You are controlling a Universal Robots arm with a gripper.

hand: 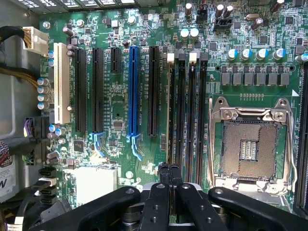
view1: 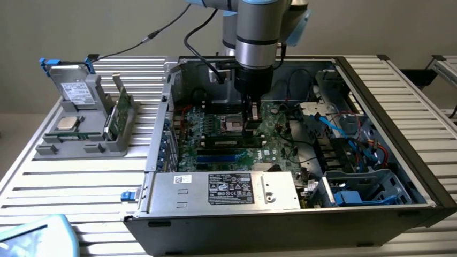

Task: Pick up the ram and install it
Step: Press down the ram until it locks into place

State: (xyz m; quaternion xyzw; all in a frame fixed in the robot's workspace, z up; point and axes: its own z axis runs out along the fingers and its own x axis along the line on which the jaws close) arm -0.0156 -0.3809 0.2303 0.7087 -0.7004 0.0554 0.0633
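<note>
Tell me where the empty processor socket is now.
The processor socket sits on the motherboard, beside the black memory slots, toward the exterior view's left of the tool.

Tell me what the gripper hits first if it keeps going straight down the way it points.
Most likely the black memory slots on the motherboard; the shut gripper hangs right above them, though depth is hard to judge.

I see the ram, a thin dark green board, standing on edge in a memory slot on the motherboard, inside the computer case.

A silver-grey cylindrical arm with blue joint caps, black cables and a black hand.
</note>
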